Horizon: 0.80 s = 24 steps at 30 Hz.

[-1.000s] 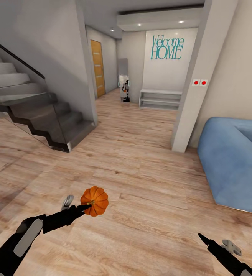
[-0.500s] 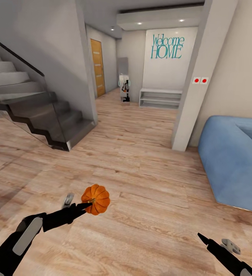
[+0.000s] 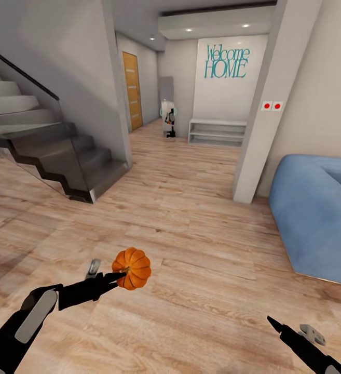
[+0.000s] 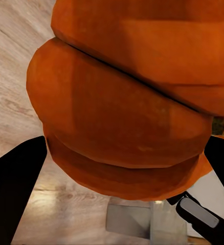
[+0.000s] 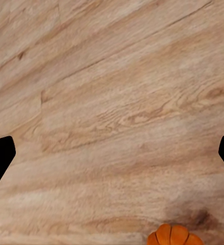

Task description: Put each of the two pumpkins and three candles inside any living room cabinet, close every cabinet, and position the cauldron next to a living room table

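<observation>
Left gripper (image 3: 116, 278) clamps a pumpkin (image 3: 133, 268) at its 1 o'clock, above the wood floor (image 3: 201, 244); right gripper (image 3: 295, 332) spreads empty, with no cabinet visible.

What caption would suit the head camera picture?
Left gripper carrying a bright orange ribbed pumpkin above pale wooden floor.

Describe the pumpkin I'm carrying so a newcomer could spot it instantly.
Start at the blue sofa, then look across the bare wood floor to the robot's left side. There the left gripper holds the pumpkin above the boards: the one bright orange, ribbed ball around.
</observation>
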### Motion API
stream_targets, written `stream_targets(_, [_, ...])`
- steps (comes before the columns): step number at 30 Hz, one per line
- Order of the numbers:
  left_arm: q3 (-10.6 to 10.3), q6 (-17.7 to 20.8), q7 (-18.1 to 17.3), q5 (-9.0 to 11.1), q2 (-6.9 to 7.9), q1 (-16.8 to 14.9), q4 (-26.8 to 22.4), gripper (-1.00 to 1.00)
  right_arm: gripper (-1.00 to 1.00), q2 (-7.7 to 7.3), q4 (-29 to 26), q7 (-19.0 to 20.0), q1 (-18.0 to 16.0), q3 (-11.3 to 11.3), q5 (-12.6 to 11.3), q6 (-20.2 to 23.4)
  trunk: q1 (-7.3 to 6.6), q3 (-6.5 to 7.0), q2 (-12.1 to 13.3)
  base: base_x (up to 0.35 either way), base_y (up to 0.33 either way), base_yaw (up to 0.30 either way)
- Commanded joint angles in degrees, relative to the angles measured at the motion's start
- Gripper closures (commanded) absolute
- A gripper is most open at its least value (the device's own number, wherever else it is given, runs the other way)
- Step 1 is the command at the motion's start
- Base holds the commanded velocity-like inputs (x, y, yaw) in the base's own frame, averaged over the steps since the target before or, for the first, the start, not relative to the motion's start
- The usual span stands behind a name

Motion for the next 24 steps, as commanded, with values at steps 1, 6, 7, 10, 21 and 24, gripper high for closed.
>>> stream_targets(1, [-0.1, 0.5, -0.1, 0.3, 0.02, 0.0, 0.0, 1.0, -1.0, -0.02, 0.1, 0.2, 0.0, 0.0, -0.4, 0.0, 0.22, -0.23, -0.4, 0.0, 0.0, 0.0])
stream_targets(6, [0.0, 3.2, 0.0, 0.2, 0.0, 0.0, -0.1, 1.0, -1.0, -0.02, 0.1, -0.2, 0.0, 0.0, -0.4, 0.0, 1.32, -1.13, -2.4, 0.0, 0.0, 0.0])
stream_targets(7, [0.0, 3.5, 0.0, 0.2, 0.0, 0.0, -0.1, 1.0, -1.0, -0.02, 0.1, -0.3, 0.0, 0.0, -0.4, 0.0, 1.54, -1.31, -2.8, 0.0, 0.0, 0.0])
stream_targets(10, [-0.1, 3.9, 0.0, 0.2, -0.04, 0.0, -0.1, 1.0, -1.0, -0.02, 0.2, -0.6, 0.0, 0.0, -0.6, 0.0, 2.2, -1.85, -4.1, 0.0, 0.0, 0.0])
stream_targets(21, [-0.2, 4.0, 0.1, 0.2, -0.18, 0.0, -0.1, 1.0, -1.0, -0.02, 0.2, -0.7, 0.0, 0.0, -0.8, 0.0, 4.61, -3.82, -8.5, -0.1, 0.0, 0.0])
stream_targets(24, [-0.2, 4.0, 0.1, 0.2, -0.18, 0.0, -0.1, 1.0, -1.0, -0.02, 0.2, -0.7, 0.0, 0.0, -0.8, 0.0, 5.27, -4.36, -9.7, -0.005, 0.0, 0.0])
